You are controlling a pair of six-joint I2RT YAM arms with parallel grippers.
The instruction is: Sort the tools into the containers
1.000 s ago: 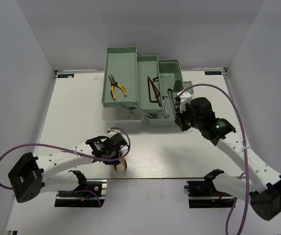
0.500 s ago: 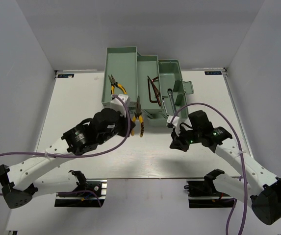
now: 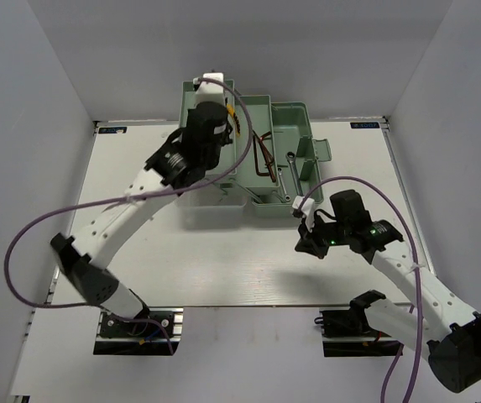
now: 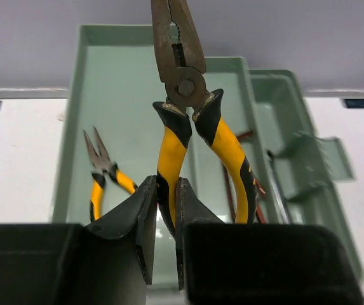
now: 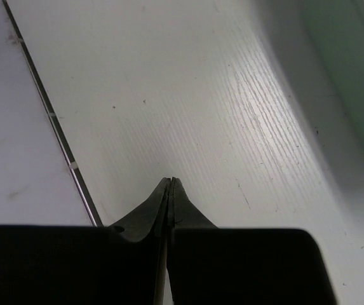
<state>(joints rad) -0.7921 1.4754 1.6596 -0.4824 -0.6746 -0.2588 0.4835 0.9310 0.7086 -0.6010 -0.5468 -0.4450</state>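
Pinches, with left gripper (image 4: 162,190), one handle of yellow-handled steel pliers (image 4: 185,82) above pale green rectangular left tray (image 4: 131,70), nose pointing away from wrist toward far wall (image 4: 264,32), long axis along gripper. Shows smaller yellow-handled pliers (image 4: 102,168) lying in that tray, reddish-brown hex keys (image 3: 264,158) in middle tray (image 3: 258,113), silver wrench (image 3: 290,176) in base (image 3: 295,122). Presses right gripper (image 5: 170,185) together over white table (image 5: 201,95).

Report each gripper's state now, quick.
Left gripper: closed on one handle of the yellow-handled pliers.
Right gripper: closed, holding nothing.
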